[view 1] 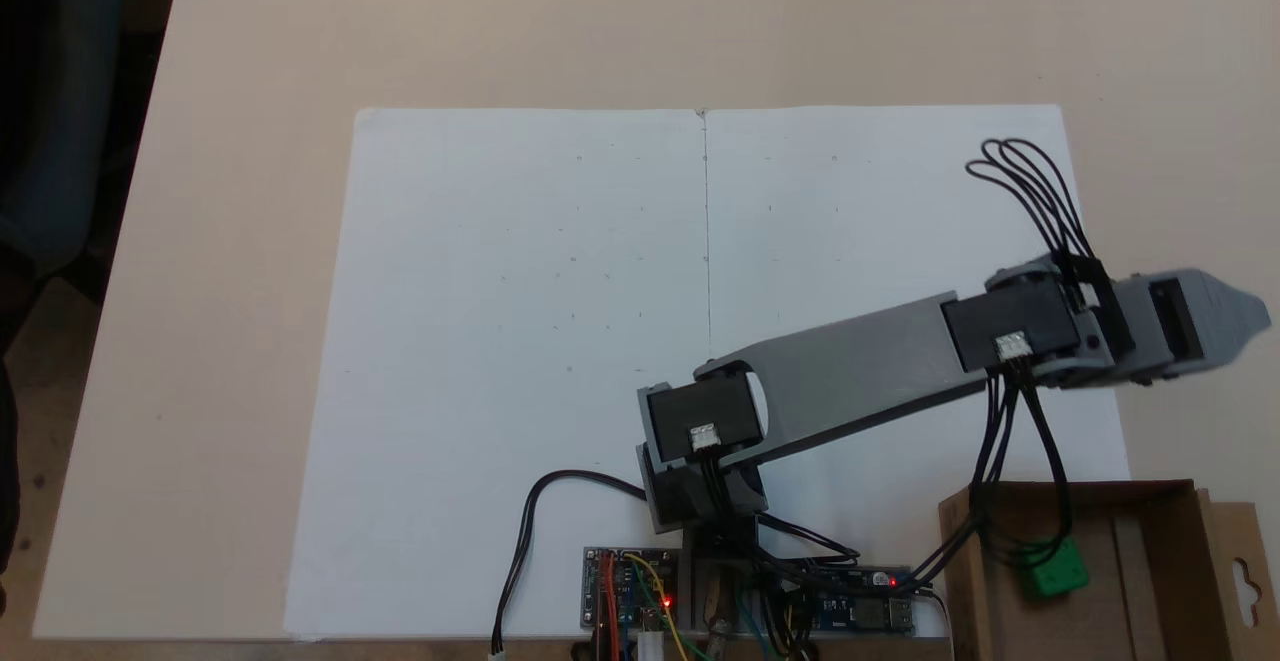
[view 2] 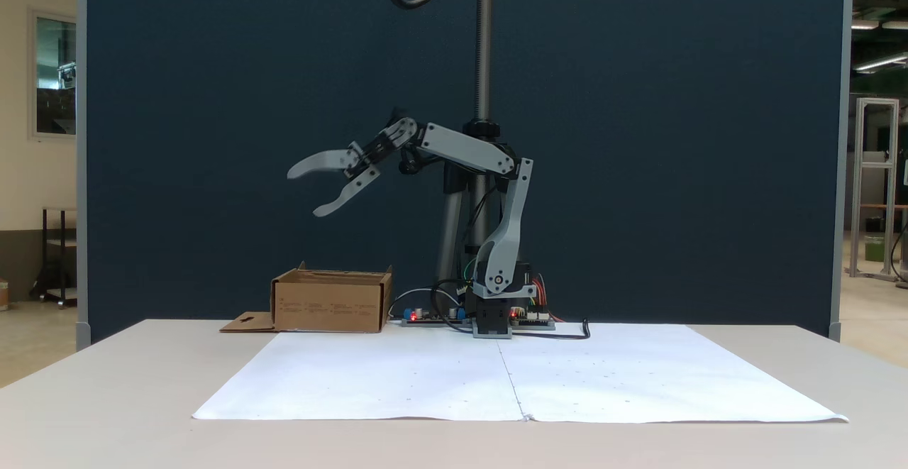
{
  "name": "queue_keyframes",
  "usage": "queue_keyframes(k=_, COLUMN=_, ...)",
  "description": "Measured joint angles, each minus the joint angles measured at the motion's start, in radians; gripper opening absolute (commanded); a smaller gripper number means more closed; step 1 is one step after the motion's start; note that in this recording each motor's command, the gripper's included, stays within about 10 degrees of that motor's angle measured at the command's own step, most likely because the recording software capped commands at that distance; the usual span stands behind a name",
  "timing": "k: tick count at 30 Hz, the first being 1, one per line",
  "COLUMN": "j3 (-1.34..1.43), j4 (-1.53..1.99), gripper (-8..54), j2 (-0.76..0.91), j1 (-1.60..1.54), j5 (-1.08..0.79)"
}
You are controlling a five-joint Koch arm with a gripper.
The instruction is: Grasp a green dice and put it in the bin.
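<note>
The green dice (view 1: pixel 1050 569) lies inside the bin (view 1: pixel 1150 581), near its left wall, partly crossed by black cables. In the side-on fixed view the bin (view 2: pixel 330 306) is a low brown cardboard box standing left of the arm's base, with its flap flat on the table. My gripper (view 2: pixel 303 192) hangs high above the bin, in front of it. It is open, its two grey jaws spread apart with nothing between them. From above, the gripper (view 1: pixel 1262 319) reaches to the right edge, beyond the bin's far wall.
Two white paper sheets (view 1: pixel 620 341) cover the table in front of the arm's base (view 1: pixel 700 481). Circuit boards (view 1: pixel 630 601) with lit red LEDs and loose wires sit beside the base. A metal pole (view 2: pixel 483 43) rises behind the arm.
</note>
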Motion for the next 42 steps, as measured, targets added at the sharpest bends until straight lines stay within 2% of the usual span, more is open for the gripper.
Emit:
queue_keyframes(k=8, j3=-0.002, j4=-0.086, gripper=36.1, j2=0.025, j1=-0.472, j5=0.028)
queue_keyframes(k=16, j3=0.0, j4=-0.198, gripper=43.4, j2=0.026, j1=-0.873, j5=0.028)
queue_keyframes(k=21, j3=0.028, j4=-0.221, gripper=43.5, j2=0.072, j1=-1.068, j5=0.028)
queue_keyframes(k=30, j3=0.62, j4=-0.494, gripper=43.5, j2=0.284, j1=-1.218, j5=0.029)
queue_keyframes(k=36, j3=0.913, j4=-0.667, gripper=43.4, j2=0.42, j1=-1.238, j5=0.026)
queue_keyframes(k=42, j3=1.184, j4=-0.844, gripper=43.2, j2=0.469, j1=-1.239, j5=0.008)
